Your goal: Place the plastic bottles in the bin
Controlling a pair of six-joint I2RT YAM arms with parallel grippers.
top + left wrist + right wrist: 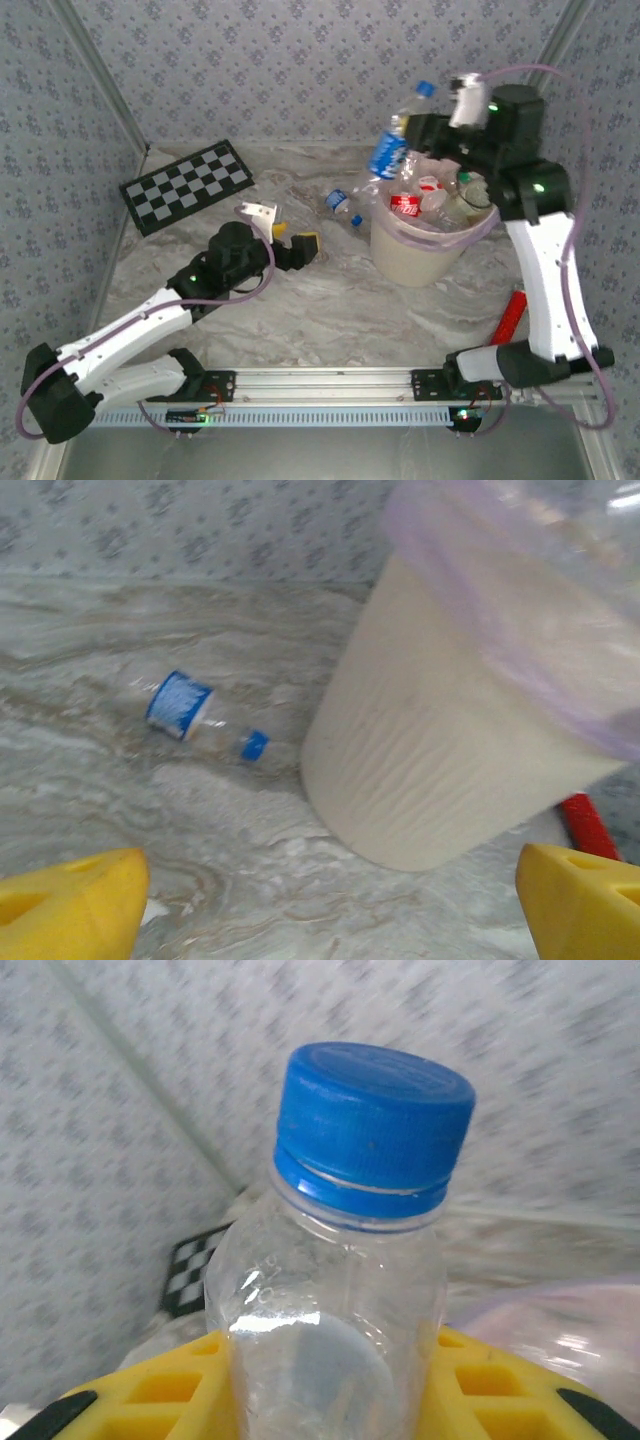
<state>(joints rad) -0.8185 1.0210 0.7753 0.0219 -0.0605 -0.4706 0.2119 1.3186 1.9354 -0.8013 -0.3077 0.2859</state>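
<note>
Right gripper clamps a blue-capped bottle above the bin, upper right; left gripper gapes empty, centre-left; another bottle lies just beside the bin.

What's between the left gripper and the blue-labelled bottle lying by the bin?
Nothing: in the left wrist view the table is bare from the open left gripper to the blue-labelled bottle. The bin stands beside the bottle.
</note>
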